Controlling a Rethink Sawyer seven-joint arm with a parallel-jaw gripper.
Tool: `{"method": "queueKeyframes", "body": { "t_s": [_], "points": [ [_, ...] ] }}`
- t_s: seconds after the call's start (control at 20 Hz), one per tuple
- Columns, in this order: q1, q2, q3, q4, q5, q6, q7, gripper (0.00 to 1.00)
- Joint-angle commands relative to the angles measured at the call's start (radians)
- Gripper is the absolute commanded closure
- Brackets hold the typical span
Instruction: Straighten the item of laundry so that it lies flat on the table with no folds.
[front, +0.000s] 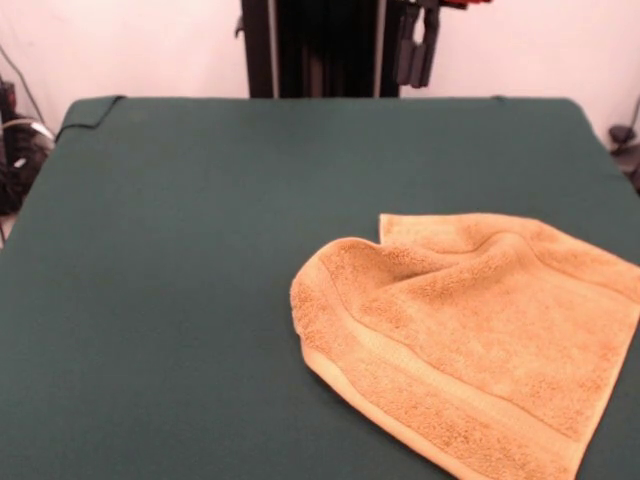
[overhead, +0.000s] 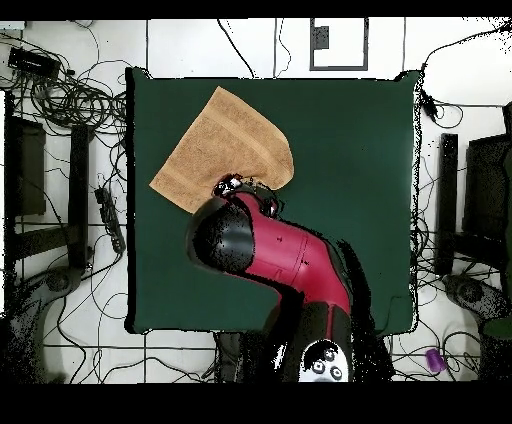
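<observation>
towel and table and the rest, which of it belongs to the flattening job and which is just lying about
Part of the job:
- rumpled orange-tan terry-cloth towel
- large table covered in dark green cloth
- the arm's gripper, raised over the middle of the table

Just lying about:
- black cables on the tiled floor
- small purple thing

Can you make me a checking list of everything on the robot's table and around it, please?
Surface: the table is covered in dark green cloth; one cloth corner is rumpled in the front view.
Job's things: the towel lies near one table corner, not flat yet. One side is folded over in a rounded hump, with wrinkles across the middle.
Clutter: nothing seen on the table besides the towel.
Tool: the tool hangs raised over the middle of the table, not touching the towel; open or shut cannot be told.
Cables: many loose cables lie on the floor beside the table.
Surroundings: white tiled floor, dark equipment at both sides.
</observation>
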Motion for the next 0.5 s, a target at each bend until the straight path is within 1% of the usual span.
{"method": "queueKeyframes", "body": {
  "t_s": [0.05, 0.1, 0.3, 0.4, 0.5],
  "points": [
    [-0.020, 0.044, 0.107, 0.155, 0.002, 0.072, 0.108, 1.00],
    [-0.026, 0.053, 0.119, 0.172, 0.008, 0.068, 0.110, 1.00],
    [0.001, 0.103, 0.112, 0.198, -0.004, -0.042, 0.158, 1.00],
    [-0.001, 0.105, 0.122, 0.203, -0.003, -0.058, 0.158, 1.00],
    [0.003, 0.101, 0.122, 0.199, 0.001, -0.048, 0.157, 1.00]
  ]
}}
